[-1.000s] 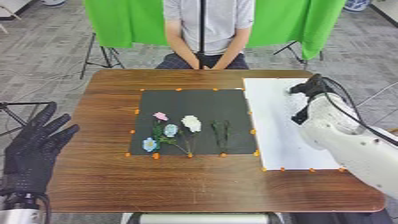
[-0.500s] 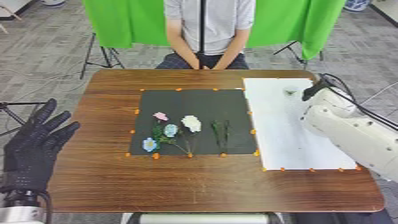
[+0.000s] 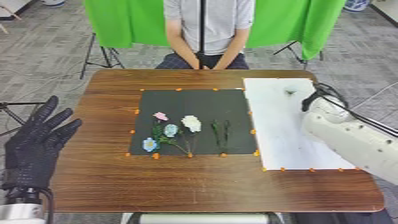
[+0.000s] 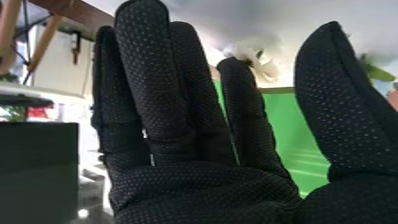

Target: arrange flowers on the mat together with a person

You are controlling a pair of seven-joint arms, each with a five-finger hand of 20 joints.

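In the head view, my left hand (image 3: 35, 150) is open off the table's left edge. My right hand (image 3: 312, 101) is by the white sheet's right edge, partly hidden by its arm. On the black mat (image 3: 173, 102) lie a pink flower (image 3: 161, 116), a white flower (image 3: 191, 122), a pale blue flower (image 3: 171, 130) and a blue flower (image 3: 150, 144), with green stems (image 3: 222, 136) to their right. A small pale green-and-white piece (image 3: 290, 91) lies on the sheet's far part. In the right wrist view, my right hand (image 4: 204, 190) has straight fingers; a white flower (image 4: 260, 62) shows beyond them.
The white sheet (image 3: 284, 135) lies right of the mat on the brown table (image 3: 195, 185). Orange pieces (image 3: 252, 131) line the edges of both. Black cables (image 3: 342, 100) run over the right arm. In the right wrist view, something green (image 4: 380, 73) shows past the thumb.
My right hand has drawn from over the sheet's far part to its right edge and slightly nearer, uncovering the small pale piece. The flowers on the mat have not moved.
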